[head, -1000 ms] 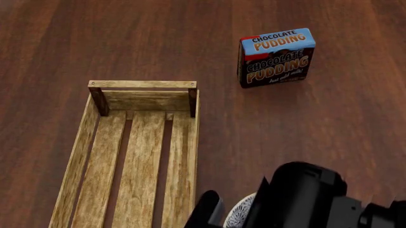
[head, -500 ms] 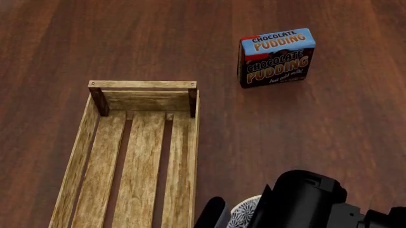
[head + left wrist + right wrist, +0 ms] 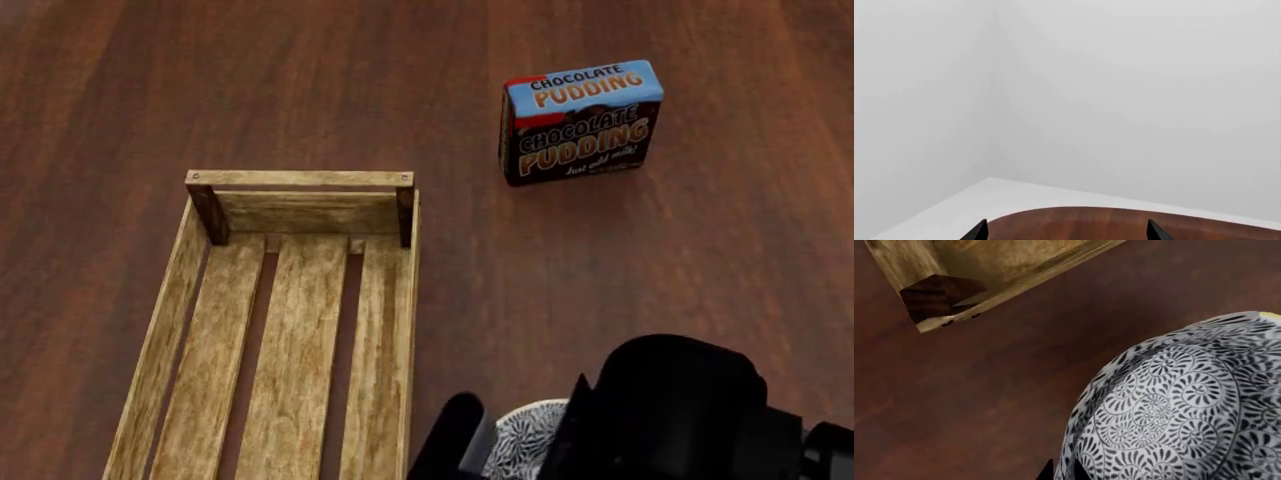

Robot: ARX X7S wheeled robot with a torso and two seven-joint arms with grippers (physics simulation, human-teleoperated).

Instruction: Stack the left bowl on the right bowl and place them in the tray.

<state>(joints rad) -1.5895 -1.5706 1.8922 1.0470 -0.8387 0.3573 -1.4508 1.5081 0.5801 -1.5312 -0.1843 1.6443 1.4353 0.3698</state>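
A black-and-white patterned bowl (image 3: 1174, 410) fills the right wrist view, with a thin yellow sliver (image 3: 1271, 315) at its far edge. My right gripper (image 3: 1062, 474) is shut on the bowl's rim, one fingertip on each side of the wall. In the head view the bowl (image 3: 527, 440) peeks out beside the black right arm (image 3: 681, 410), just right of the tray (image 3: 407, 300), a long light-wood slatted crate. The tray's corner post (image 3: 937, 295) shows in the right wrist view. My left gripper (image 3: 1066, 232) is open, holding nothing, and faces a white wall. A second bowl cannot be made out.
A chocolate pudding box (image 3: 582, 120) stands upright on the dark wood table (image 3: 641, 260) to the right of the tray's far end. The table's rounded edge (image 3: 1121, 212) shows in the left wrist view against a white floor and walls.
My right arm has moved slightly right in the head view, the patterned bowl moving with it. Tray and pudding box have not moved.
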